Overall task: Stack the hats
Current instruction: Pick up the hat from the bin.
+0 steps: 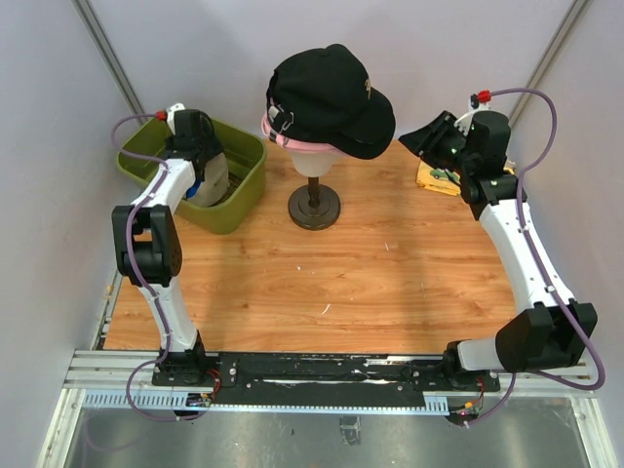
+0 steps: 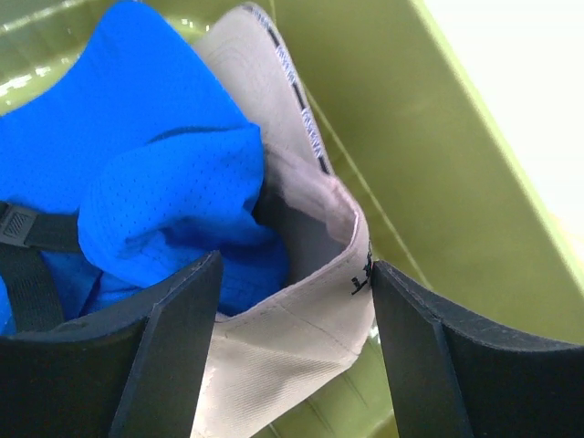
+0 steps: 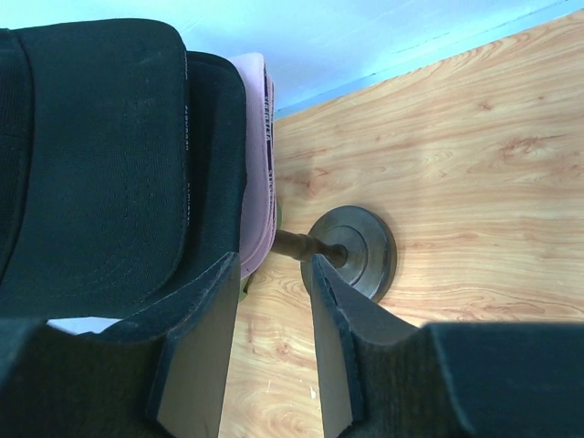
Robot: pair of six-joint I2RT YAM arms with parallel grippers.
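Left gripper astride beige cap, seemingly loose

blk cap | pink cap | blue cap, mesh dots | beige cap | bin olive-grn | tbl brown wood-grain

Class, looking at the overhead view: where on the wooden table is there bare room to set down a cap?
Free: the wide wooden tabletop between the dark round stand base and the arm bases. Crowded: the olive-green plastic bin rear left, the yellow item rear right.
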